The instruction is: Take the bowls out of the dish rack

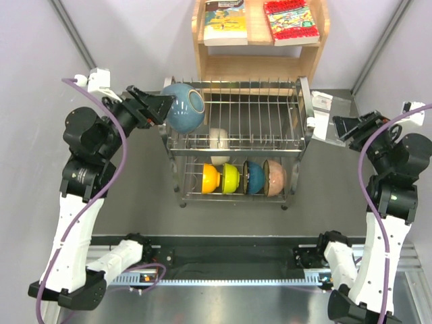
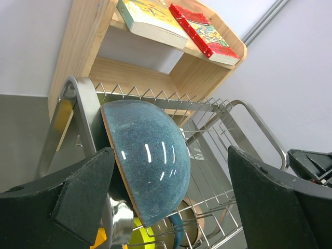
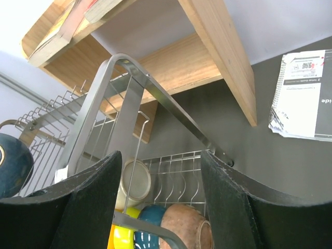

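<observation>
The silver wire dish rack [image 1: 236,101] stands mid-table. A large blue bowl [image 1: 183,106] rests tilted on its side at the left end of the top tier. My left gripper [image 1: 160,108] is open, and the bowl [image 2: 150,161] sits between its spread fingers, its rim close to the left finger [image 2: 62,202]. A cream-white bowl [image 1: 219,140] sits under the top tier. Orange [image 1: 210,179], lime-yellow [image 1: 231,177], teal-blue [image 1: 254,177] and pinkish-tan [image 1: 275,177] bowls stand on edge in the lower tier. My right gripper [image 1: 343,127] is open and empty beside the rack's right end [image 3: 155,104].
A wooden shelf [image 1: 260,64] with two books stands right behind the rack. A printed leaflet [image 1: 327,108] lies on the table at the rack's back right, also in the right wrist view [image 3: 303,96]. Grey walls close both sides.
</observation>
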